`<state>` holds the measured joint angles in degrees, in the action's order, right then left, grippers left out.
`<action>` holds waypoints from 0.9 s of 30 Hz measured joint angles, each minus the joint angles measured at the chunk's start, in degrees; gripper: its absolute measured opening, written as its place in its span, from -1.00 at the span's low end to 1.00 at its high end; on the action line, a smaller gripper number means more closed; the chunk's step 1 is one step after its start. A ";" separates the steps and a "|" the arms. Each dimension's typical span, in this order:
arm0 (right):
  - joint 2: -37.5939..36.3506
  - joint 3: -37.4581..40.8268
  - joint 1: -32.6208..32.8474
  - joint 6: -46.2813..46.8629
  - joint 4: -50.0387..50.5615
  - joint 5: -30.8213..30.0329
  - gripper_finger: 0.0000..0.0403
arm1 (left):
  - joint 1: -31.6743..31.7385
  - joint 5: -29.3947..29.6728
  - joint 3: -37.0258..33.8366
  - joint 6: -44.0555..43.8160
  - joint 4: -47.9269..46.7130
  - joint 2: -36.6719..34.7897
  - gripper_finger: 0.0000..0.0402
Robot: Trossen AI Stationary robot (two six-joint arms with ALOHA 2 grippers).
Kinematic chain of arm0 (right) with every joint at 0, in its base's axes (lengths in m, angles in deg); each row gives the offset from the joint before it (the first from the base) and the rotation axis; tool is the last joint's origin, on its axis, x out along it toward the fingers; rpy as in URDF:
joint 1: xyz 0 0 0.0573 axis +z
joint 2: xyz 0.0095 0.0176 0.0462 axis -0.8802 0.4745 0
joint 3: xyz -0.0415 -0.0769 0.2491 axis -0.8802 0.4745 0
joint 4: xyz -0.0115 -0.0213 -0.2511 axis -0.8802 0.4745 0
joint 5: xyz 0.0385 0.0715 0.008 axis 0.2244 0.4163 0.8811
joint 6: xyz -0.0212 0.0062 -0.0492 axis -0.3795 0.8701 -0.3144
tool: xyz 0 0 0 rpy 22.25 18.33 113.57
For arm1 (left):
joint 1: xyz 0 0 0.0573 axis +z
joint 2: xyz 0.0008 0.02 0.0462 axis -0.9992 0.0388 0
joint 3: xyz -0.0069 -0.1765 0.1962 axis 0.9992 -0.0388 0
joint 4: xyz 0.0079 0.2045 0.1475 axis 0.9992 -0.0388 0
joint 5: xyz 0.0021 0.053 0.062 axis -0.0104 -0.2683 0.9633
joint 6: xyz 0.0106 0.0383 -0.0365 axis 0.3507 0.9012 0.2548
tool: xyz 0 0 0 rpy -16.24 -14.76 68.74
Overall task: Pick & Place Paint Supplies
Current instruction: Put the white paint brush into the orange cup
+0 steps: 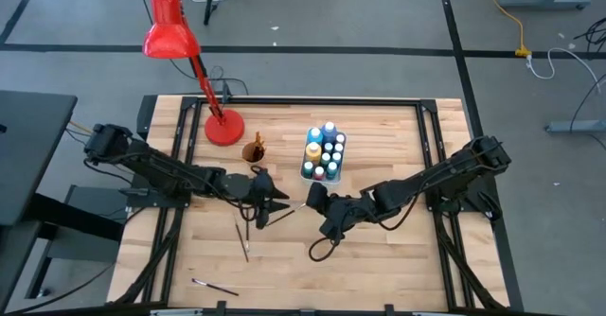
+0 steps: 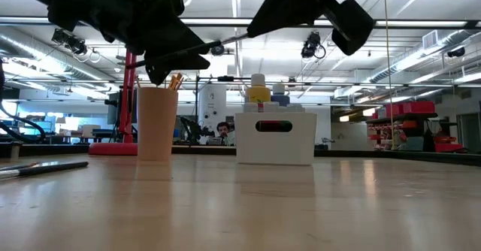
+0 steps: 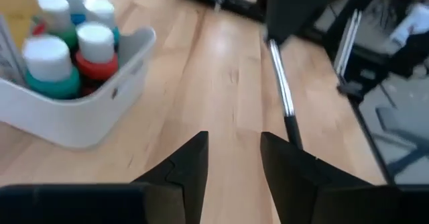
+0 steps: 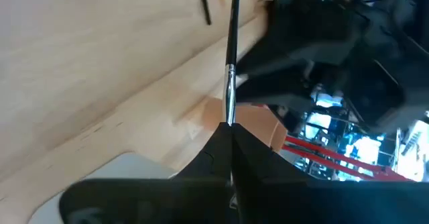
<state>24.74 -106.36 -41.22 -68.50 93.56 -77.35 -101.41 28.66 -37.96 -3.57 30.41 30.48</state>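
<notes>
A thin brush (image 4: 232, 43) with a dark handle and a silver ferrule hangs in the air over the table's middle, and my right gripper (image 4: 229, 133) is shut on it. My left gripper (image 3: 234, 158) stands open just past the handle's free end (image 3: 293, 131), which runs beside one finger; nothing is between its fingers. White-capped paint bottles (image 1: 325, 150) stand in a white box (image 3: 80, 123). Other brushes stand in a tan cup (image 2: 156, 123). Two brushes (image 1: 242, 237) lie flat on the table by my left gripper, and another brush (image 1: 216, 286) lies near the front edge. My right gripper pinches the brush between its two shut fingers just behind the silver ferrule (image 4: 229, 96); the end beyond that is hidden between them. The fingers lie along the brush, which sticks out ahead of them toward my left gripper, lifted clear of the table. My left gripper: I cannot tell whether its finger (image 3: 298, 177) touches the handle.
A red desk lamp (image 1: 170, 34) stands on its round base (image 1: 224, 128) at the far left, next to the cup. The white box (image 1: 322, 169) is just beyond both grippers. Bare wood lies toward the near edge and the right.
</notes>
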 joint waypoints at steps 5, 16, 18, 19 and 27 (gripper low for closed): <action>0.00 -0.01 -0.31 -0.49 0.71 0.01 -1.00 | 1.14 -1.83 0.02 -2.73 0.82 -0.15 -0.27; 0.02 -0.02 -2.97 -7.25 -1.42 -4.95 -1.00 | 2.78 -3.92 0.02 -3.04 2.99 -0.15 -0.27; 0.02 -0.02 -3.14 -7.38 -2.70 -4.93 -1.00 | 2.87 -3.86 0.02 -1.87 2.88 -0.15 -0.27; 0.02 -0.02 -3.15 -7.39 -3.48 -4.93 -1.00 | 2.87 -3.61 0.02 -1.25 2.90 -0.15 -0.27; 0.02 -0.02 -3.17 -7.32 -4.26 -5.05 -0.99 | 2.87 1.94 0.02 2.81 2.77 -0.15 -0.67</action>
<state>24.76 -106.37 -44.39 -75.82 89.29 -82.40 -98.54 30.60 -37.94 -0.75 33.18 30.33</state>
